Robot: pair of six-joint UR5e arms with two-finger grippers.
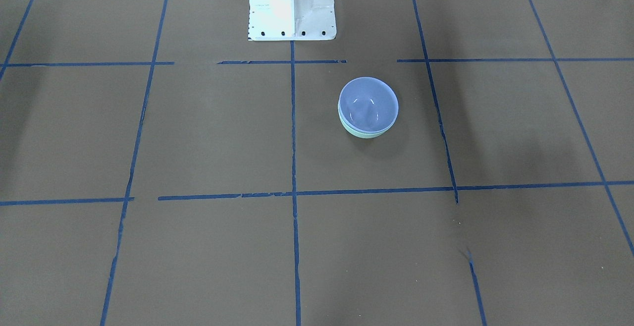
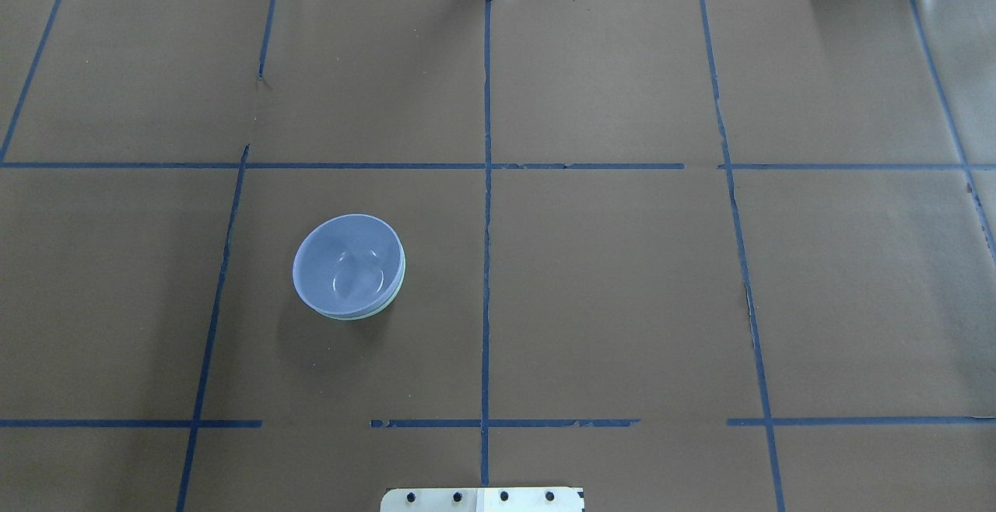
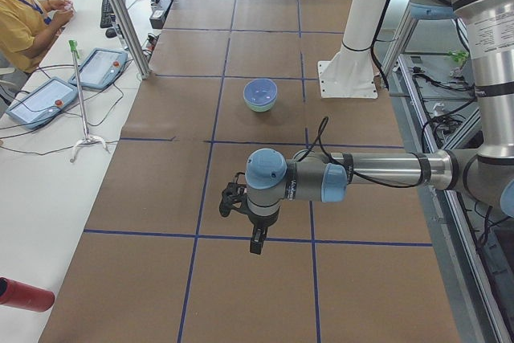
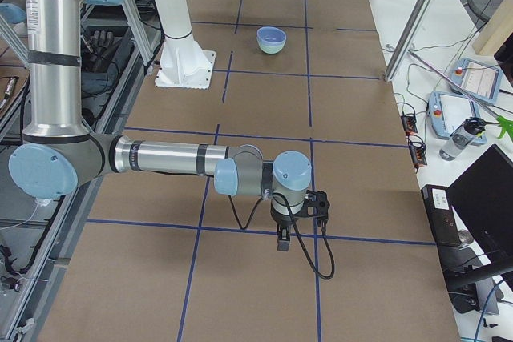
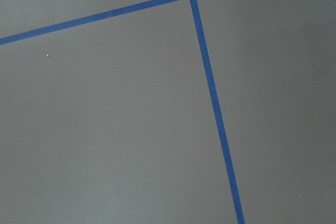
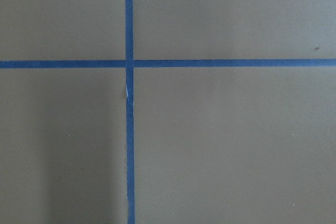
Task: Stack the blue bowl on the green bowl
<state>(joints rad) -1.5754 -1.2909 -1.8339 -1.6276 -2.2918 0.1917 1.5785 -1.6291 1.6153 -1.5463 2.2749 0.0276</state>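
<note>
The blue bowl [image 2: 348, 263] sits nested inside the green bowl [image 2: 394, 297], of which only a thin rim shows below and to the right. The pair stands left of centre in the overhead view, on the brown surface [image 2: 622, 302] marked with blue tape lines [image 2: 487, 224].

In the left side view the left end effector [image 3: 255, 243] hangs over the surface at lower centre, well apart from the bowls in the upper middle. In the right side view the right end effector [image 4: 282, 240] hangs at lower centre, the bowls far off near the top. I cannot tell whether either end effector is open or closed. Both wrist views show only surface and tape.
</note>
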